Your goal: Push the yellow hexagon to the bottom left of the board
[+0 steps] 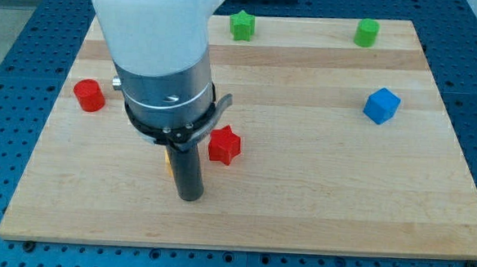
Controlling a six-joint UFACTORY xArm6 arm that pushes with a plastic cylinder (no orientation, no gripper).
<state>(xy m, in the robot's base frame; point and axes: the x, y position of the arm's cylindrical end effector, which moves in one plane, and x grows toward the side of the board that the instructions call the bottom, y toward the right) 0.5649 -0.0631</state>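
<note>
Wooden board on blue pegboard, my tip beside what seems a yellow block, mostly hidden, red star near.

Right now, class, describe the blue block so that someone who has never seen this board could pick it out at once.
Start at the wooden board and go to its edge on the view's right. About halfway up that side sits the blue cube, standing alone, below the green block near the top corner. It is the only blue piece.
</note>
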